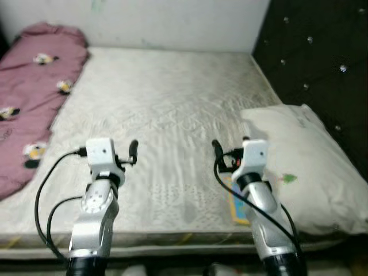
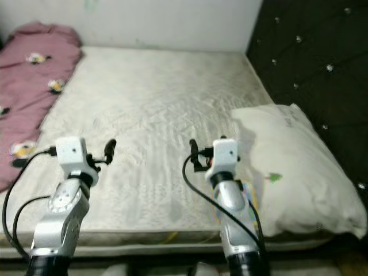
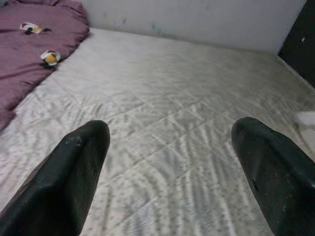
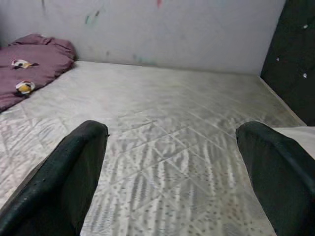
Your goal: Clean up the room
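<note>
A white quilted mattress [image 1: 172,109] lies before me. Along its left side sits a crumpled maroon blanket [image 1: 29,98] with small cartoon prints. At the right lies a white pillow [image 1: 299,167], close to the black headboard. My left gripper [image 3: 170,132] hovers open over the mattress's near left part, with nothing between its fingers [image 3: 78,167]. Level with it near the pillow's inner edge, my right gripper [image 4: 172,130] is also open and holds nothing. Both arms reach in over the bed's near edge.
A black tufted headboard [image 1: 322,52] with shiny studs runs along the right. A pale wall [image 1: 172,23] closes the far side. A flat yellow and blue item [image 1: 236,204] lies by the pillow, partly behind my right arm. The mattress's near edge [image 1: 172,238] is just below the arms.
</note>
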Motion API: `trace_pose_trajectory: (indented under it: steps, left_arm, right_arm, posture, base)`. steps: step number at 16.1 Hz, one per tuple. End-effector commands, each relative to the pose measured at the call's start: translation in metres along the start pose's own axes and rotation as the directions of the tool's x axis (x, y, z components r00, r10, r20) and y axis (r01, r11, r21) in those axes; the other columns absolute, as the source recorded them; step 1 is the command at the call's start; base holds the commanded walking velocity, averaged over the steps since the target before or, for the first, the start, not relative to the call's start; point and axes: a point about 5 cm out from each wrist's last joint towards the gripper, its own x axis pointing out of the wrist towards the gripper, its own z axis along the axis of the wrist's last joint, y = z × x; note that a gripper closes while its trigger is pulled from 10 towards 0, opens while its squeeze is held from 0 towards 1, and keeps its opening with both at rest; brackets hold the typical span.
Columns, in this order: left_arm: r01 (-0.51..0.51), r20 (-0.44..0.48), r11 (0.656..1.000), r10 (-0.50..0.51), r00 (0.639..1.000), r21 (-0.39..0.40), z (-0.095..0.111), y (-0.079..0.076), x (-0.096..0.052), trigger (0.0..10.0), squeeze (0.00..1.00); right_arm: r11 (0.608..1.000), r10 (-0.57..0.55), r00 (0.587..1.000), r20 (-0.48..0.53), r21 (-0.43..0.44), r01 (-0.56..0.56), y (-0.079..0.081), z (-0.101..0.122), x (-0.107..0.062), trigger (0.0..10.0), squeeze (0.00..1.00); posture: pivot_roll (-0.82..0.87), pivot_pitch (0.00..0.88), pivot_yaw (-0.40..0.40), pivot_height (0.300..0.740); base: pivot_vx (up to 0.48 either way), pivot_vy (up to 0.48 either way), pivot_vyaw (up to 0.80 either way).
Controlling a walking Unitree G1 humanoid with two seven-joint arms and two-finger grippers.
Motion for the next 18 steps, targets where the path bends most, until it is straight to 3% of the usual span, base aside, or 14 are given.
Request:
trace_pose_trajectory:
  steps: [1, 18]
  left_arm:
    - [0.036, -0.01, 0.999, -0.036, 0.999, 0.007, -0.001, -0.0075, -0.0001, 10.0, 0.0]
    - [0.039, -0.013, 0.999, -0.039, 0.999, 0.009, -0.001, -0.0089, 0.0015, 10.0, 0.0]
  right_arm:
    - [1.0, -0.026, 1.0, -0.007, -0.016, 0.026, -0.0092, -0.0012, -0.002, 10.0, 0.0]
    - [0.999, -0.022, 0.998, -0.05, -0.035, 0.021, -0.0101, -0.006, -0.0024, 10.0, 0.0]
  posture:
    - [-0.01, 0.0, -0.019, 0.74]
    - [-0.03, 0.0, -0.026, 0.74]
  base:
    - [0.0, 0.476, 0.0]
    - [0.0, 0.475, 0.0]
